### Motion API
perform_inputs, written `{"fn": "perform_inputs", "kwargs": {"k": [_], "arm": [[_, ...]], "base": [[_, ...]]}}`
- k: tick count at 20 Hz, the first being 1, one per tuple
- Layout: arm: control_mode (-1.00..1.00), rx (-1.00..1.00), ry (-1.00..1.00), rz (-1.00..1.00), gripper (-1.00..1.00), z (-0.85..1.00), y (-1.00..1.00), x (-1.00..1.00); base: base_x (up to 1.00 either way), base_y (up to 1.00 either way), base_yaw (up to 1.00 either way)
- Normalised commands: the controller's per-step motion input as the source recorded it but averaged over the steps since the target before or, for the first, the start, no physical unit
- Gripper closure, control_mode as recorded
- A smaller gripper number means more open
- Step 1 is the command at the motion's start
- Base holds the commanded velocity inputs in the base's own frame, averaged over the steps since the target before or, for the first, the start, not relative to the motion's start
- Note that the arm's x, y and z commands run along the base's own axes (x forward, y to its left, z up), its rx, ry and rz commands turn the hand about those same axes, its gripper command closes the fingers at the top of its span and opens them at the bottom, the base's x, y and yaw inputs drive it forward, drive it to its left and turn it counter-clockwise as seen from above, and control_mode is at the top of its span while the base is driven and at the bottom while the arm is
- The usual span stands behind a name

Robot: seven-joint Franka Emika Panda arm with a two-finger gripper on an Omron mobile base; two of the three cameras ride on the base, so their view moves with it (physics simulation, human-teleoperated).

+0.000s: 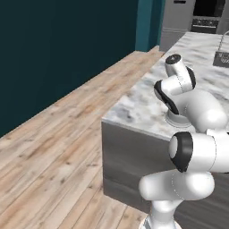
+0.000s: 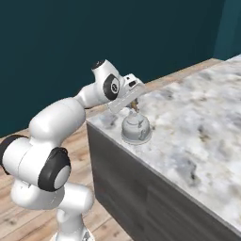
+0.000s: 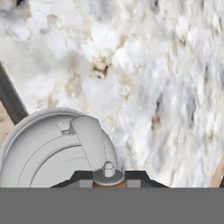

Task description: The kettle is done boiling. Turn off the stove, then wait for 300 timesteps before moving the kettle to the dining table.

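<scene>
The small light-grey round kettle [image 2: 136, 128] hangs above the white, grey-veined marble table [image 2: 197, 127] near its corner; our hand [image 2: 134, 104] grips its top, and it still has to be set down.

A dark teal wall [image 1: 58, 49] fills the upper left of the left base view. Light wood plank floor [image 1: 49, 174] spreads below it. Grey appliances [image 1: 197, 18] stand blurred at the upper right.

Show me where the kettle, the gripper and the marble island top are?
kettle [image 2: 136, 128], right base view, on its domed body.
gripper [image 2: 135, 104], right base view, at its fingertips above the kettle.
marble island top [image 2: 197, 127], right base view, bare surface.
</scene>
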Motion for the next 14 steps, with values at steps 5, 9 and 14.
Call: {"fn": "perform_inputs", "kwargs": {"k": [5,9,14], "arm": [[1.00,0.00,0.00,0.00,1.00,0.00,0.00,0.00],[1.00,0.00,0.00,0.00,1.00,0.00,0.00,0.00],[1.00,0.00,0.00,0.00,1.00,0.00,0.00,0.00]], "base": [[0.61,0.77,-0.39],[0.58,0.78,-0.39],[0.54,0.77,-0.40]]}}
